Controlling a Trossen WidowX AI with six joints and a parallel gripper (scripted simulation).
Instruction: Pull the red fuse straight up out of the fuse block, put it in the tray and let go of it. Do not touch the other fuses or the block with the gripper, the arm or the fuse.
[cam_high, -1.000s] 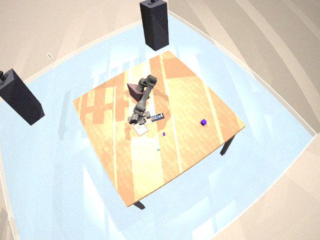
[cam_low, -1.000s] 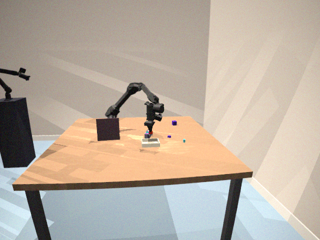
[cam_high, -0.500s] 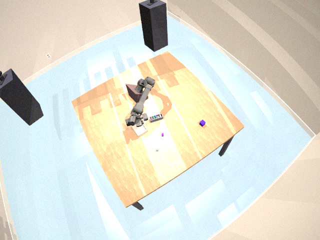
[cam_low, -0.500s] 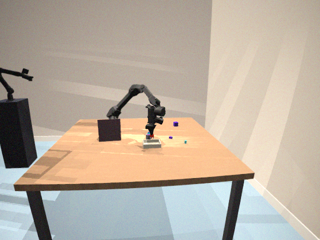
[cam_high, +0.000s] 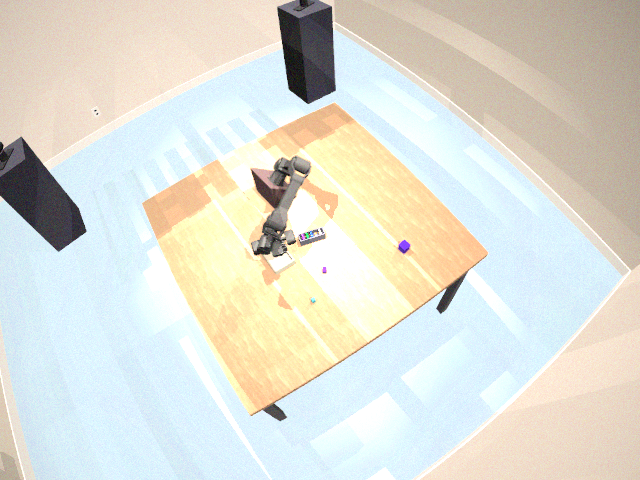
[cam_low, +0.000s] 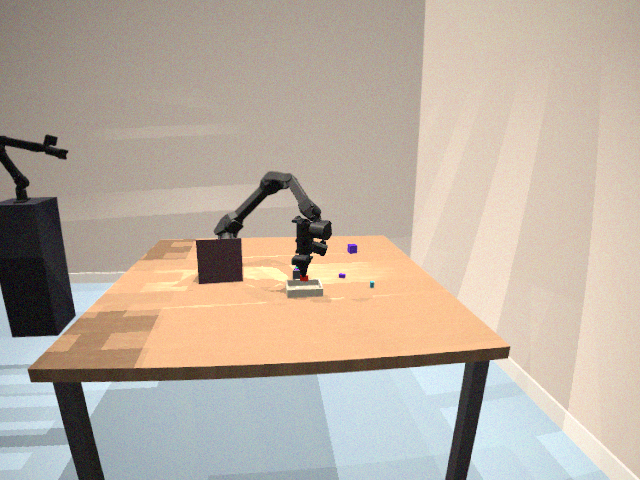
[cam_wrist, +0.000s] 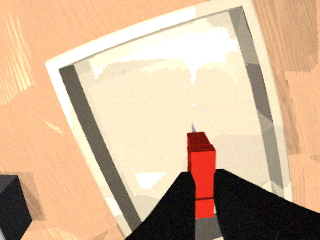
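Observation:
My gripper (cam_wrist: 201, 181) (cam_low: 303, 276) is shut on the red fuse (cam_wrist: 203, 167) (cam_low: 304, 279). It holds the fuse over the tray, at about the height of the tray's rim or slightly above; the exact height is hard to tell. The pale tray (cam_high: 281, 266) (cam_low: 305, 295) (cam_wrist: 150, 30) lies on the table under the gripper, and its inside shows no other thing. The dark fuse block (cam_high: 312, 240) (cam_low: 296, 274) (cam_wrist: 12, 207) stands beside the tray with several coloured fuses in it. In the wrist view only a corner of the block shows at the lower left.
A small purple block (cam_high: 324, 270) (cam_low: 342, 275) and a small cyan piece (cam_high: 313, 300) (cam_low: 372, 284) lie on the table near the tray. A larger purple cube (cam_high: 404, 246) (cam_low: 352, 249) lies farther off. A dark upright panel (cam_low: 219, 260) stands near the arm's base.

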